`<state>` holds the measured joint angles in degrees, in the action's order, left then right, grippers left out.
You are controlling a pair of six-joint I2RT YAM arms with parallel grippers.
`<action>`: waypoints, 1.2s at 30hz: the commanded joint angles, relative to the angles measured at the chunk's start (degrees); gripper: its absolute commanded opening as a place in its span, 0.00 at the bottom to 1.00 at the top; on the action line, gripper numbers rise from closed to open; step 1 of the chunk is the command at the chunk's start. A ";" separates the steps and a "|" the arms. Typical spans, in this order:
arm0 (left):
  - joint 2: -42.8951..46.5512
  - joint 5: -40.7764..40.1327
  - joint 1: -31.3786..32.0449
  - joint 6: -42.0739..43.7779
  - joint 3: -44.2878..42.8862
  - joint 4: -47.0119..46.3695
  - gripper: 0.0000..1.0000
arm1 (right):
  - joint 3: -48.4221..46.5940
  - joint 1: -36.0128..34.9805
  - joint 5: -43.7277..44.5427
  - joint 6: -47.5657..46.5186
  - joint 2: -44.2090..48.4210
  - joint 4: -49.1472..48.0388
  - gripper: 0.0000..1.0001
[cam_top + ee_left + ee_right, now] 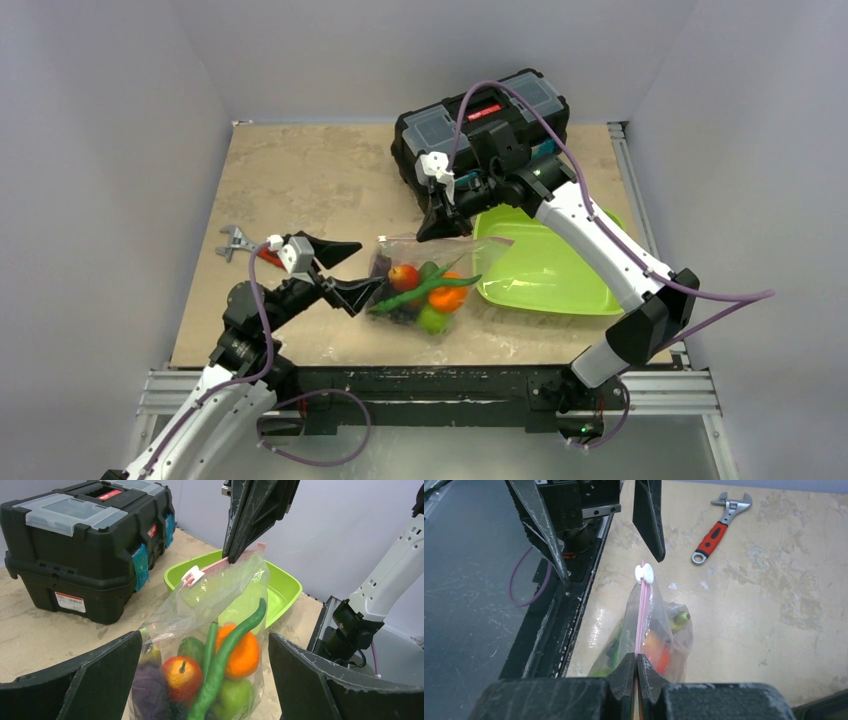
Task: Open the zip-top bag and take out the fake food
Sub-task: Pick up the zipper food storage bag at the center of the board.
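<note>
Right pincer [636,672] pinched zip-top bag [225,595] near its strip's middle – slider [192,575] sat toward left pincer [362,268], wide open, empty.

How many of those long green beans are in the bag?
2. The thick bean slants across the orange; the thinner bean stands just left of it. Other food in the zip-top bag may hide more.
</note>
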<state>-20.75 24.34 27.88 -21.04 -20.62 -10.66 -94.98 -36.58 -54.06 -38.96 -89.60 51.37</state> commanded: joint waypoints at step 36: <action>-21.23 15.85 0.13 6.75 -5.56 -27.07 0.28 | -6.11 0.33 -8.34 -4.10 -0.71 3.87 0.00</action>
<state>-40.49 36.62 27.88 -12.88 -24.03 -32.03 -98.89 -36.34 -60.90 -43.94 -90.74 55.33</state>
